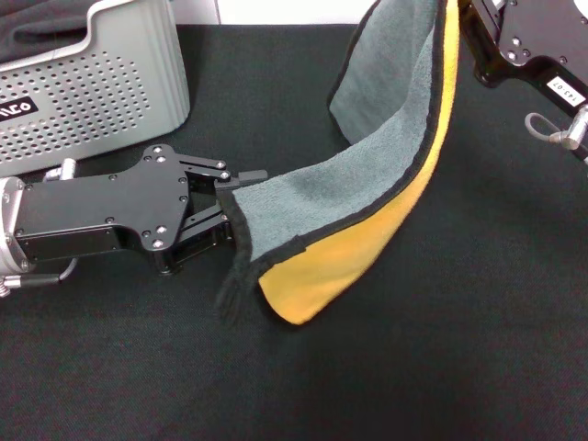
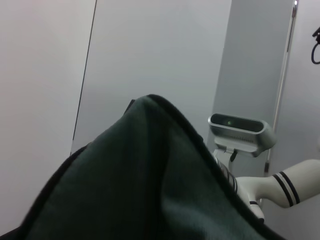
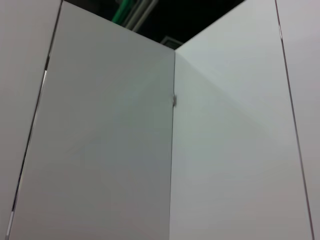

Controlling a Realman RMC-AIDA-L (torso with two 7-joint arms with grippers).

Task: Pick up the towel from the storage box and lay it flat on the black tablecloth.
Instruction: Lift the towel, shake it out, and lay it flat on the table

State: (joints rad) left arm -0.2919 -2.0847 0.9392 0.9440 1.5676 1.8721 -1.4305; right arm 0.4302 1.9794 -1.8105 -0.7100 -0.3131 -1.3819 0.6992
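Plain black matte tablecloth (image 1: 441,367) covers the whole tabletop in the head view, and the light grey perforated plastic storage box (image 1: 101,92), with a black label showing white letters, stands on it at the far left corner, dark cloth visible inside.

The soft towel (image 1: 367,184), grey on one face and bright yellow-orange on the other with dark edging, is out of the box and stretched between the two arms above the cloth. It sags in a long curve, grey face up, orange face showing along its lower fold.

The left claw (image 1: 241,188), black and held well above the tablecloth just in front of the box, is clamped on the towel's near-left corner. The right claw (image 1: 459,20) is high at the upper right, where the towel's other end rises to it; its fingers are hidden behind the cloth, but they are shut on the towel.

The left wrist view shows the towel's dark grey face (image 2: 145,185) filling the lower part against pale wall panels.
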